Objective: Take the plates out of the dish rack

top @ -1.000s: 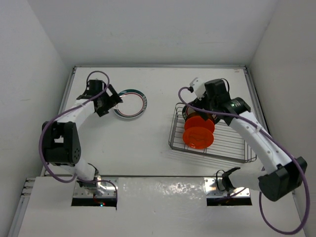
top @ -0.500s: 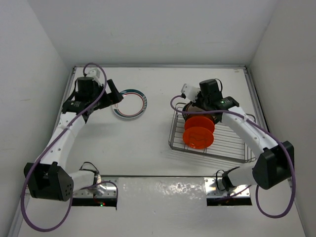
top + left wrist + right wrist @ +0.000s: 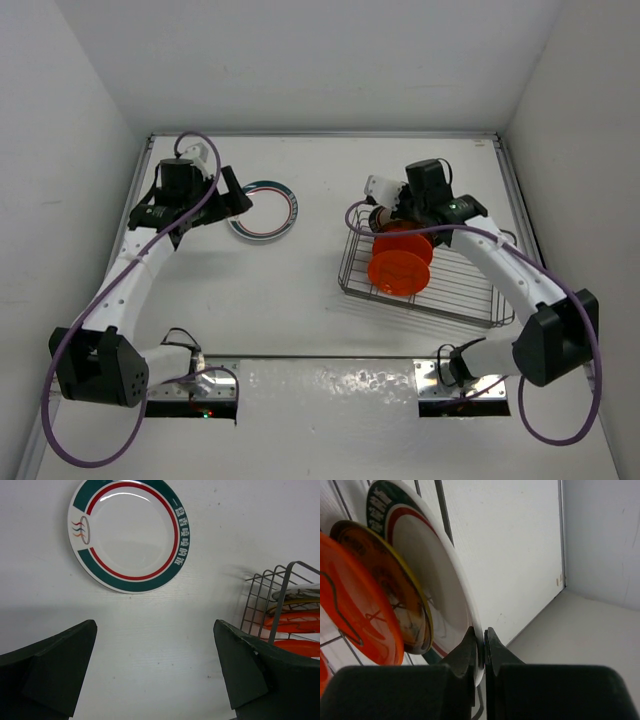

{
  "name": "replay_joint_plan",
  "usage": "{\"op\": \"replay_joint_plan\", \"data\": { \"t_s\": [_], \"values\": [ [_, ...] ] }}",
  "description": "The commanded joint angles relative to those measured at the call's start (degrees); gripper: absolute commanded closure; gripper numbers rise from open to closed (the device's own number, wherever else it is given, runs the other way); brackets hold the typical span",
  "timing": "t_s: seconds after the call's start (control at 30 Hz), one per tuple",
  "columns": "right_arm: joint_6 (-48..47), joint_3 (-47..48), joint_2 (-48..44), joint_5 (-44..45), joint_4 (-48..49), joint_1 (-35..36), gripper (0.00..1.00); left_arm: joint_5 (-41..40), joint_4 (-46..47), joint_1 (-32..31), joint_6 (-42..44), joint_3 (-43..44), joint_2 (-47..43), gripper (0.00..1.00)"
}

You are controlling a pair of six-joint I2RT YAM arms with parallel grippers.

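Observation:
The dish rack sits at the right of the table with plates upright in it. My right gripper is at its far left end, shut on the rim of a white plate with a green-and-red rim. In front of that plate stand an amber patterned plate and orange plates. Another green-and-red rimmed plate lies flat on the table at the left. My left gripper hovers open just left of it, holding nothing.
In the left wrist view the flat plate lies beyond my open fingers, and the rack's corner shows at the right. White walls close in the table on three sides. The arm bases sit at the near edge.
My right gripper's jaws have closed on the white plate's rim. My left arm has drawn back from the flat plate, still open. The rack has shifted slightly.

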Motion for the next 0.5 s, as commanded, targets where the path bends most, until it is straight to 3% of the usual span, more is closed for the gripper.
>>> {"op": "replay_joint_plan", "data": {
  "t_s": [0.0,0.3,0.37,0.47],
  "values": [
    [-3.53,3.70,-4.62,-0.21,3.75,0.04,1.00,0.72,0.09,-0.35,0.50,2.17,-0.90,0.00],
    [-5.91,5.37,-16.31,-0.11,11.48,0.48,1.00,3.35,1.93,-0.52,-1.34,5.08,-3.53,0.00],
    [-2.59,6.51,-17.89,-0.73,13.49,0.66,1.00,7.91,5.17,-0.52,-1.96,4.99,-4.67,0.00],
    [8.46,8.88,-17.99,-1.70,16.05,0.66,1.00,20.29,20.14,-1.40,-5.20,3.33,-6.08,0.00]
  ]
}}
